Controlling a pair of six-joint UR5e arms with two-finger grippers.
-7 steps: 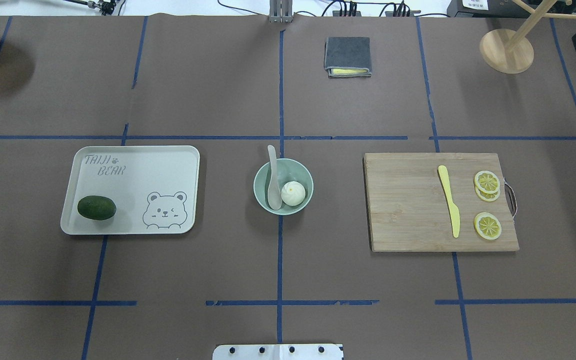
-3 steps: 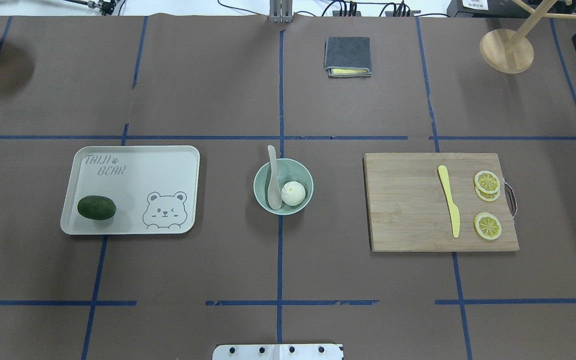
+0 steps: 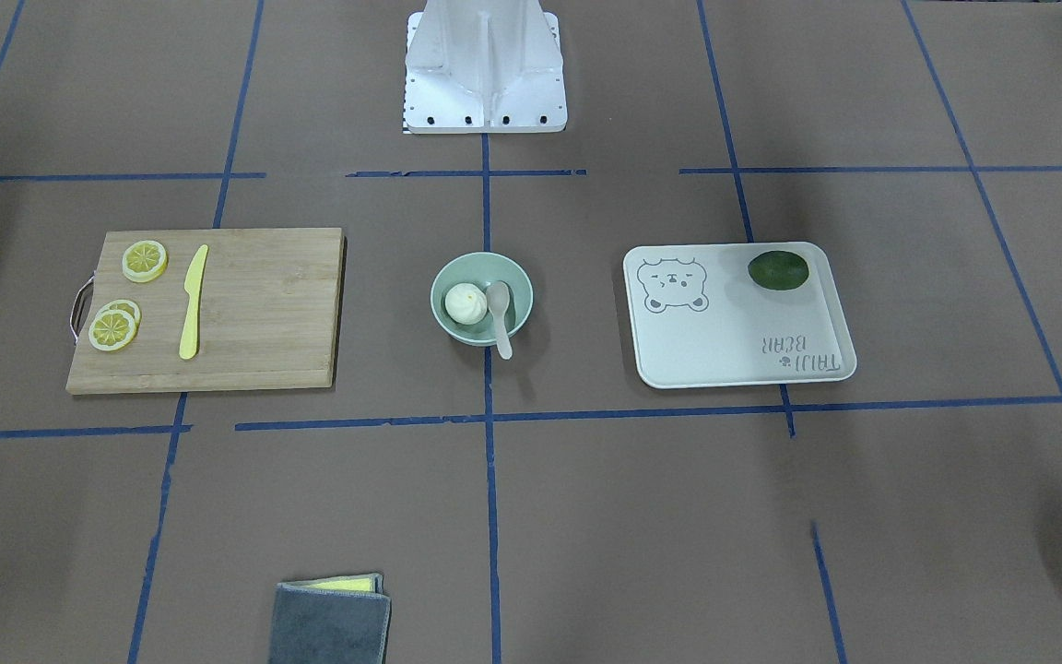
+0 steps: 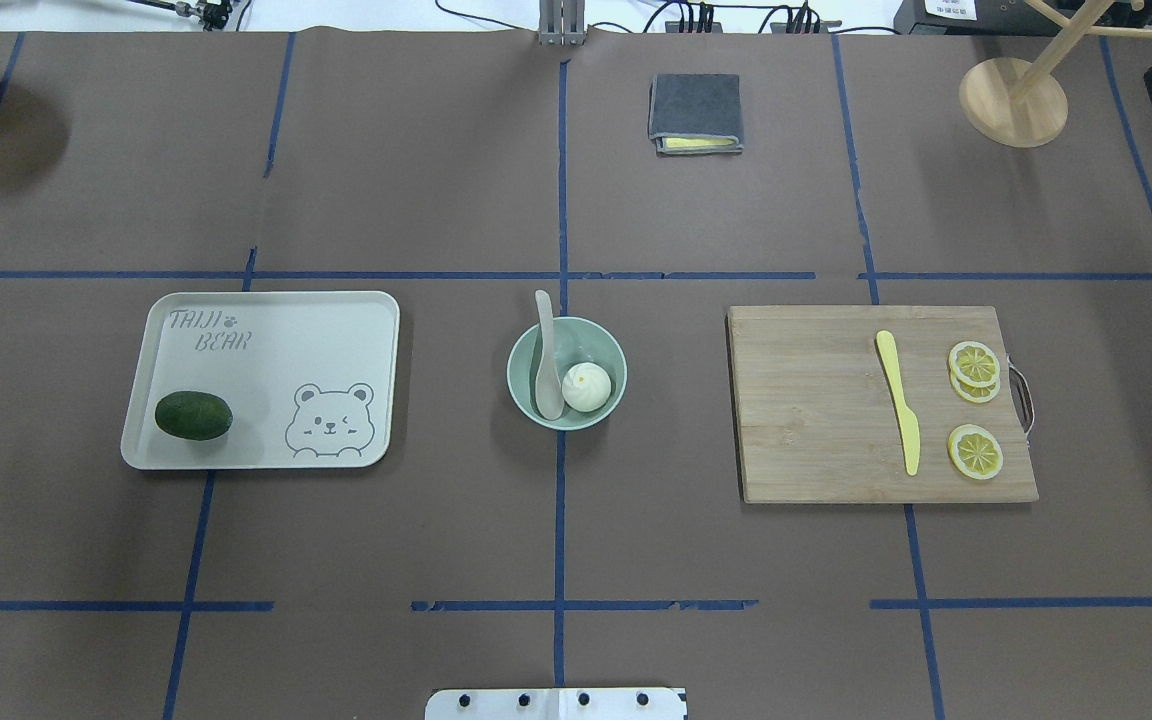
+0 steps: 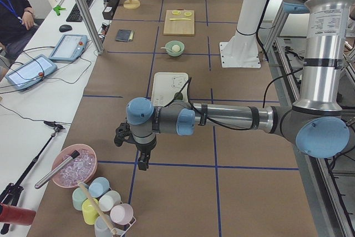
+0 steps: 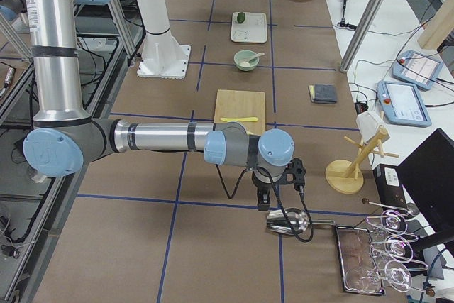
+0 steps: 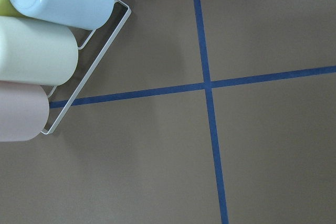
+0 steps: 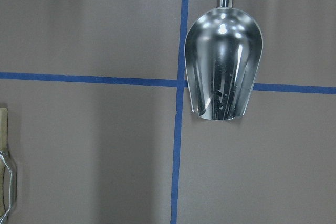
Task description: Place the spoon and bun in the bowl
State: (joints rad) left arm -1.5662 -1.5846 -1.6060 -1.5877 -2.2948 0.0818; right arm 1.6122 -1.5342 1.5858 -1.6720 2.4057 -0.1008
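Overhead, bun (image 4: pixel 586 387) in bowl (image 4: pixel 596 342) at 3 o'clock of spoon (image 4: pixel 546 375); left end effector (image 5: pixel 142 162) and right end effector (image 6: pixel 263 201): cannot tell if spread

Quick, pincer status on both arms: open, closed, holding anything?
Left pincer: cannot be told, it shows only in a side view.
Right pincer: cannot be told, same reason.
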